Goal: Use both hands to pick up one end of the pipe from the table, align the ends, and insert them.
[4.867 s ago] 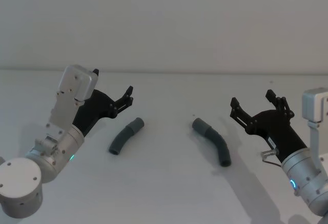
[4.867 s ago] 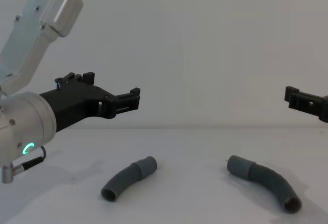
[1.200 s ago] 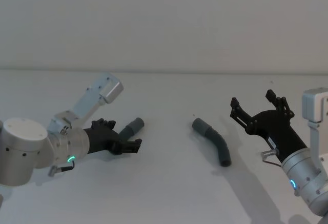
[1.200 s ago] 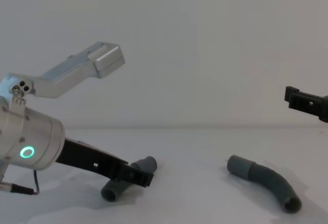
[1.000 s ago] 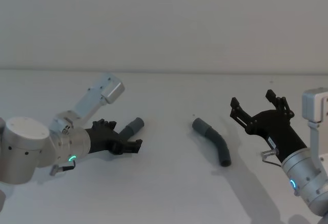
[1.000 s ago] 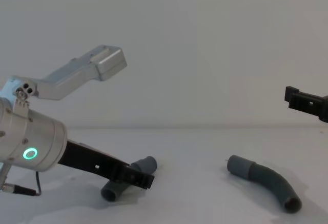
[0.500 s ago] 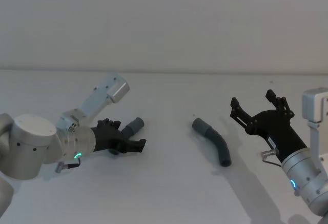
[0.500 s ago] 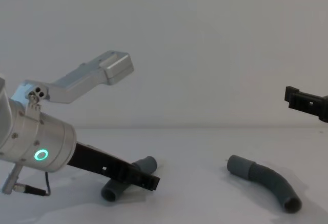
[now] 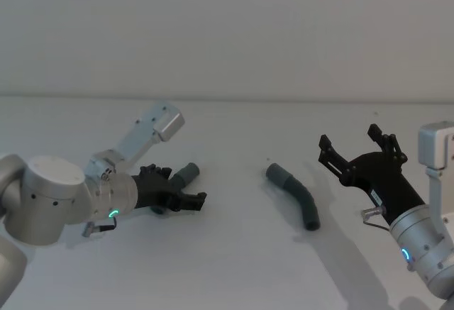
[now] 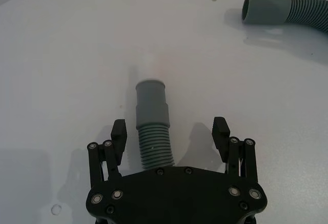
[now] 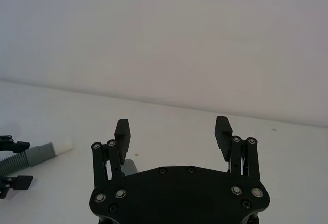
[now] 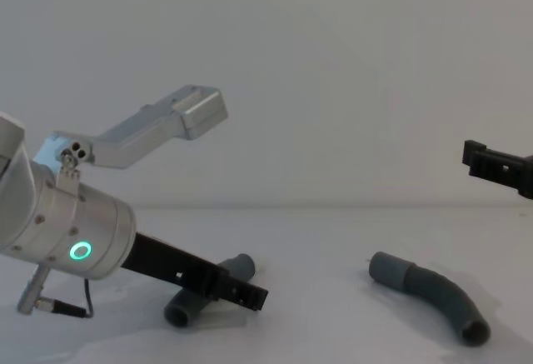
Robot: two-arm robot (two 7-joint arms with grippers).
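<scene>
Two dark-grey ribbed pieces of the pipe lie on the white table (image 9: 234,253). My left gripper (image 9: 183,191) is low over the left piece (image 10: 152,131) and open, its fingers (image 10: 119,131) straddling the ribbed part just behind the grey cuff (image 9: 186,173). From the chest view this gripper (image 12: 250,293) slants down in front of that piece (image 12: 181,309). The cuff's white tip (image 11: 64,145) points toward the right piece (image 9: 298,196), whose hollow socket (image 10: 256,8) faces it. My right gripper (image 9: 349,143) hangs open above the table, to the right of the right piece (image 12: 429,291), and holds nothing (image 11: 172,125).
A pale wall (image 9: 227,33) closes the back of the table. Bare table surface lies between the two pieces and in front of them. The left arm's silver link (image 12: 158,127) rises behind the left gripper.
My left gripper dropped from above the table to the left piece and edged a little to the right over it, fingers staying open. The right arm and both pieces have not moved.
</scene>
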